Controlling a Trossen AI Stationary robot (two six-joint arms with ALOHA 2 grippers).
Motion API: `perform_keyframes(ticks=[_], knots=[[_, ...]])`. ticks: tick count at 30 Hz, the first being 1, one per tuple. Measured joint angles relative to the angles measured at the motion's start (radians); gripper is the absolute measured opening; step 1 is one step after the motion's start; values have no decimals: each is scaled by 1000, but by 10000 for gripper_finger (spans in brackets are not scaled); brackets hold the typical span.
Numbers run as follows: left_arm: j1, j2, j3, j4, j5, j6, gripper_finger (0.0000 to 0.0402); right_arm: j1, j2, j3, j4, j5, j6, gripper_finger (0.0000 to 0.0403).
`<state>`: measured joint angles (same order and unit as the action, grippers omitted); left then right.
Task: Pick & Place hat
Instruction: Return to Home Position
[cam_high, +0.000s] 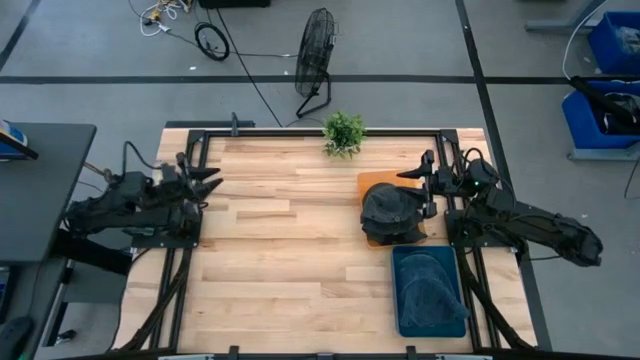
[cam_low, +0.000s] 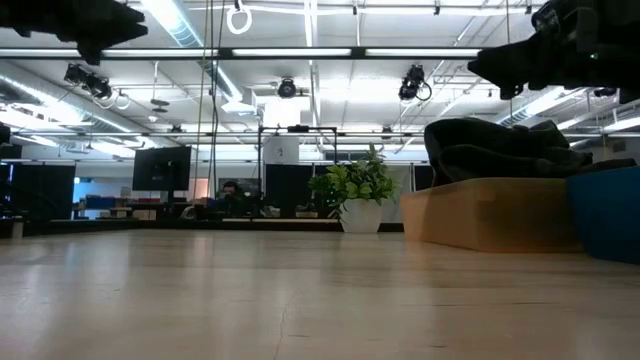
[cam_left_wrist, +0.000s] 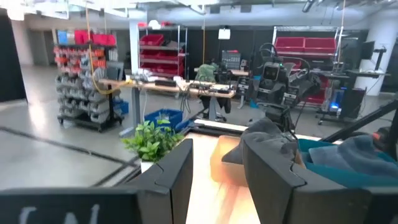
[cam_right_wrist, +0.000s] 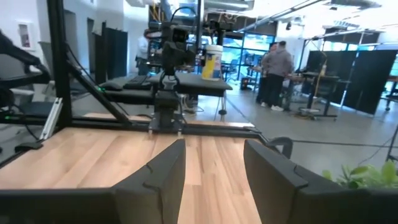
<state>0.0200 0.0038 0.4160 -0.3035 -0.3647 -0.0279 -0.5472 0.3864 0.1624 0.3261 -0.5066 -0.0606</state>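
From above, the left hand (cam_high: 208, 184) hangs over the table's left edge and the right hand (cam_high: 413, 177) over the right edge, just beside the orange bin (cam_high: 371, 181). The black cap (cam_high: 391, 211) heaps in that bin, and the blue cap (cam_high: 432, 285) fills the blue bin (cam_high: 397, 292) near the right front corner. A plant (cam_high: 344, 132) stands at the far edge, and the middle and left of the table offer wide room. At table level, the black cap rises well above the orange bin's rim, with the right arm close overhead. Seen from the left wrist, the left hand's fingers are spread apart with nothing between them, and the bins lie well off across the table. The right wrist picture shows the right hand equally spread and empty over bare boards. The likely slip is on the right, where an inward swing could brush the piled cap or nudge its bin. Pulling straight back toward the right edge looks safest.
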Motion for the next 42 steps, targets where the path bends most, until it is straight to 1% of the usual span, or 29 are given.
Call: perform_keyframes(ticks=[4,7,11,14,23,27,33,36,42], knots=[[0,1,-136,160,-1,41,142,-20,-16,-21,1,0,1,169],[1,0,-208,253,-4,41,142,-34,-24,-55,30,-8,19,169],[1,1,-262,283,-31,40,142,-52,-29,-104,76,-10,30,169],[1,0,-272,310,-53,42,142,-64,-31,-137,124,-10,44,169],[2,0,-277,289,-59,117,142,-99,-30,-148,104,-10,53,169],[2,0,-277,263,-58,123,142,-102,-30,-147,81,-9,50,169],[2,0,-277,220,-58,113,142,-101,-30,-147,42,-7,25,169],[2,0,-277,174,-58,110,142,-101,-30,-147,40,-6,13,169],[2,0,-277,70,-58,26,142,-101,-30,-147,6,-6,-1,169]])
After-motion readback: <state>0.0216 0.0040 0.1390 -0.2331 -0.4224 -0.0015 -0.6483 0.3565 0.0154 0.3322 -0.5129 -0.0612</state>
